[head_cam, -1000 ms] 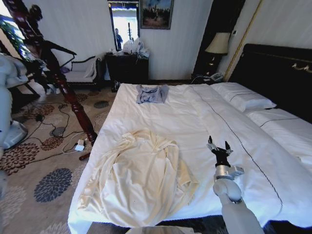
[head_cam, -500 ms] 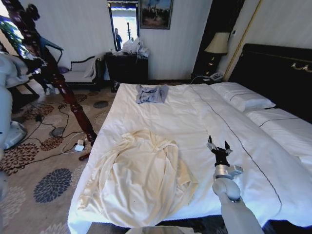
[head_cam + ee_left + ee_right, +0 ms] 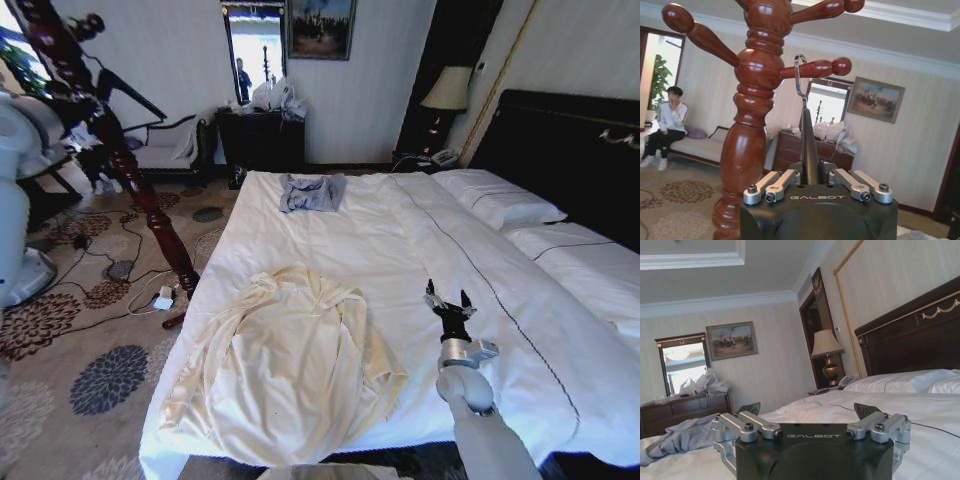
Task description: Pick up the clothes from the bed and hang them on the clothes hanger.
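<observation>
Lying spread on the bed [image 3: 400, 230], the clothes [image 3: 285, 365] are not yet picked up. The right gripper [image 3: 449, 302] hovers open beside them; the left gripper [image 3: 812, 186] grips a black hanger [image 3: 801, 95] at the coat stand [image 3: 751, 125].

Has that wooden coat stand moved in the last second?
Yes. The coat stand stays footed by the bed, but its arms have turned.

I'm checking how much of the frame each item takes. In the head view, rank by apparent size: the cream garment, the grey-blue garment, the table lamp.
1. Cream garment, clearly largest, though nearest the camera.
2. Grey-blue garment and table lamp: look alike, both farther off; unranked.
</observation>
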